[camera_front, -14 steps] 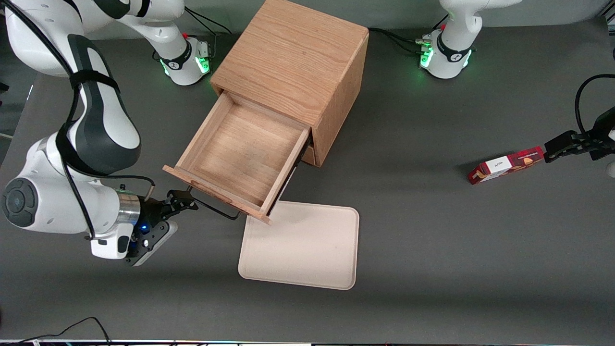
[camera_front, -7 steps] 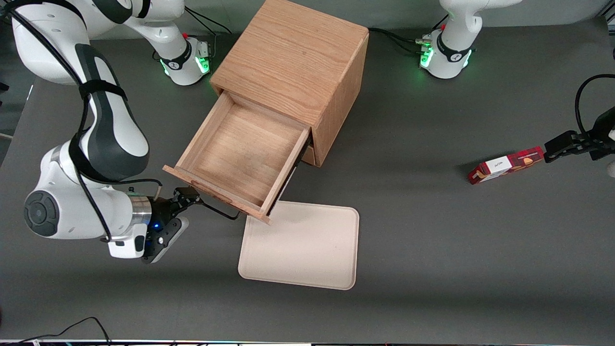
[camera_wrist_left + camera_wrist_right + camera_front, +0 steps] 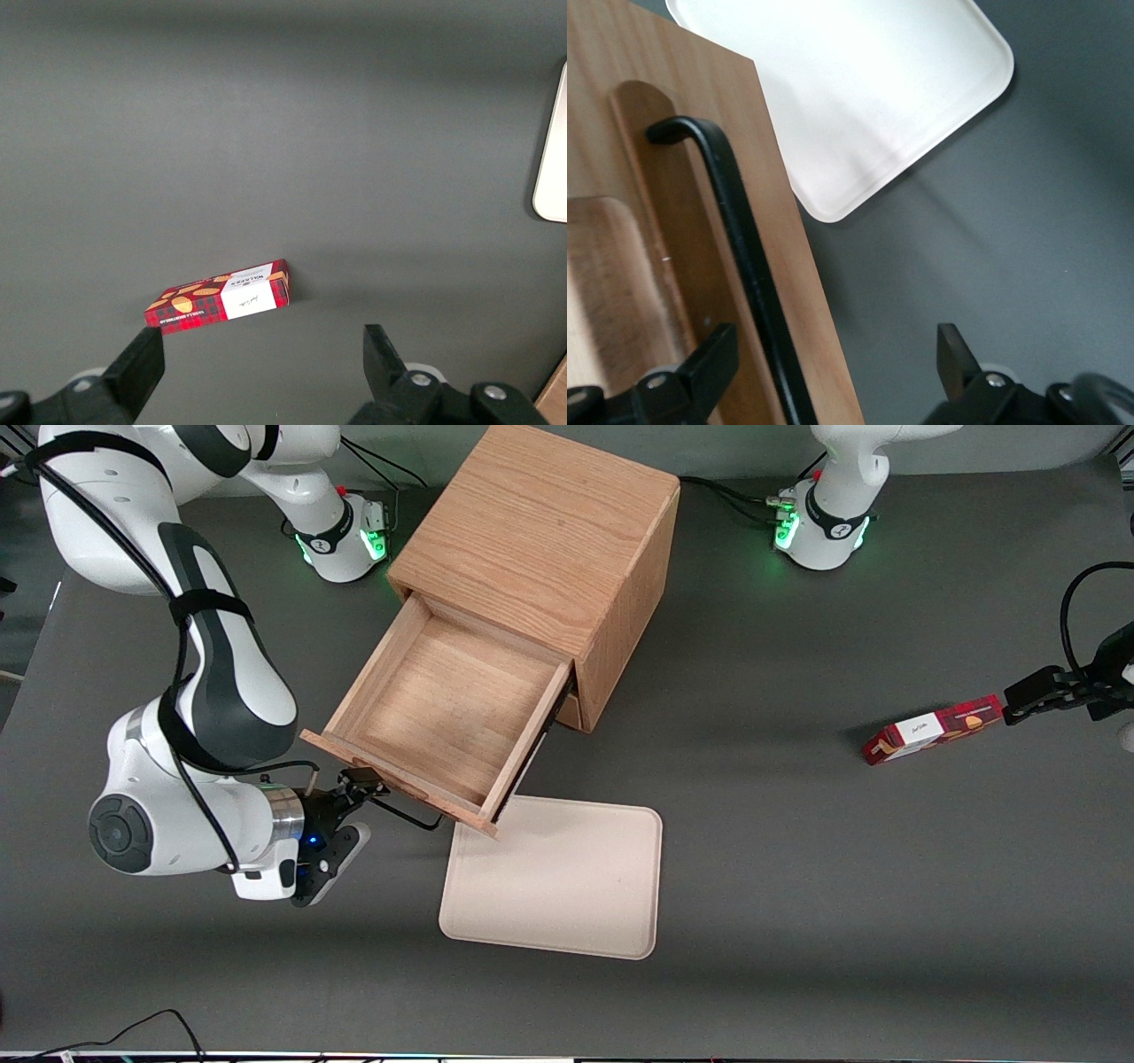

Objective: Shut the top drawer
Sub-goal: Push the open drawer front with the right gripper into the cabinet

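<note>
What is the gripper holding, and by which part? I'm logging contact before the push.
Nothing. The gripper is open in front of the top drawer, its fingers straddling the black handle without clamping it.

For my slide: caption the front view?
Right arm's open hand at the pulled-out top drawer's black handle.

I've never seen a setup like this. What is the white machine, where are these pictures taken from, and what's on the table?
The white machine is a robot arm ending in a two-fingered claw. One picture looks down on the table from the front; the other two come from cameras on the arms' wrists. On the table stands a wooden cabinet with its top drawer pulled open and empty. The claw is open at the drawer's black handle, holding nothing. A cream tray lies nearer the front camera, and a red box toward the parked arm's end.
</note>
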Robot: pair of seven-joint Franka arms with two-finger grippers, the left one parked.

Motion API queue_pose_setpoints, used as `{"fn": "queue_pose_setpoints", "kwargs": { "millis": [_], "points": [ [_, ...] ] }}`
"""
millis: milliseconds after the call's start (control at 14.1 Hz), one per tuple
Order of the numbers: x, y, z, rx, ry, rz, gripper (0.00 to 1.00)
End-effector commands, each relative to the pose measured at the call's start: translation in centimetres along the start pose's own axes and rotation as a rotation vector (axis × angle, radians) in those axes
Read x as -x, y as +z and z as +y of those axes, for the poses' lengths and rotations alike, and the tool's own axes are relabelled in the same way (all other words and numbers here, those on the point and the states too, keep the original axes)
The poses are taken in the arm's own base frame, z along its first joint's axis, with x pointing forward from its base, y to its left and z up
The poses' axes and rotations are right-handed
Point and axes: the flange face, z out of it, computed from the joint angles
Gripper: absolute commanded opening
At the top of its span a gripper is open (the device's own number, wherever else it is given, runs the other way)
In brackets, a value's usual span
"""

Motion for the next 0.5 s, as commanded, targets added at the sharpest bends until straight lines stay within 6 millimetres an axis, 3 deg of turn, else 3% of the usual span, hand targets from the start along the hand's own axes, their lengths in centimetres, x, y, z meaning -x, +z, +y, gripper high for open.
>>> {"fn": "queue_pose_setpoints", "kwargs": {
  "millis": [0,426],
  "points": [
    [-0.6,1.0,0.0,-0.023,-0.028,-0.005,1.0],
    [-0.6,3.3,-0.3,-0.043,-0.03,-0.04,1.0]
  ]
}}
